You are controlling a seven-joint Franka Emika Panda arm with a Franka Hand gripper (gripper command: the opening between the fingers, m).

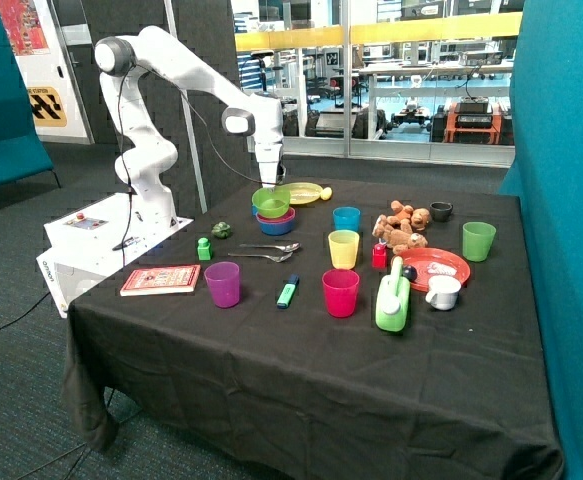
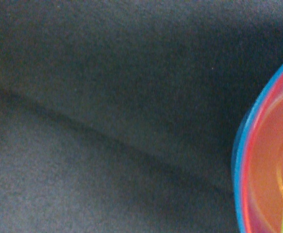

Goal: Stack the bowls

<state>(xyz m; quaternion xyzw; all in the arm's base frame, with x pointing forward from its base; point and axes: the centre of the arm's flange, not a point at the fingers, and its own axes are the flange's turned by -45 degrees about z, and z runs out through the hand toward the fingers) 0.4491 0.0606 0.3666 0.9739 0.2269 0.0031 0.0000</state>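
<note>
Along the near edge of the desk (image 1: 271, 370), draped in black cloth, stand a purple cup (image 1: 222, 283), a green marker (image 1: 288, 292), a pink cup (image 1: 340, 292) and a green-and-white jug (image 1: 392, 299). Toward the near left corner lies a red book (image 1: 161, 279). Further in, two spoons (image 1: 267, 251) lie by a yellow cup (image 1: 343, 248), with a blue cup (image 1: 346, 219) behind it. Now the stack, near the far edge: the blue bowl (image 1: 275, 225) at the bottom, the pink bowl (image 2: 265, 160) nested in it, the green bowl (image 1: 270, 202) on top, seemingly tilted. The end effector (image 1: 270, 182) hangs right over the green bowl's rim; whether its fingers are spread or pinched, I can't tell. A yellow plate (image 1: 304, 192) lies just behind.
</note>
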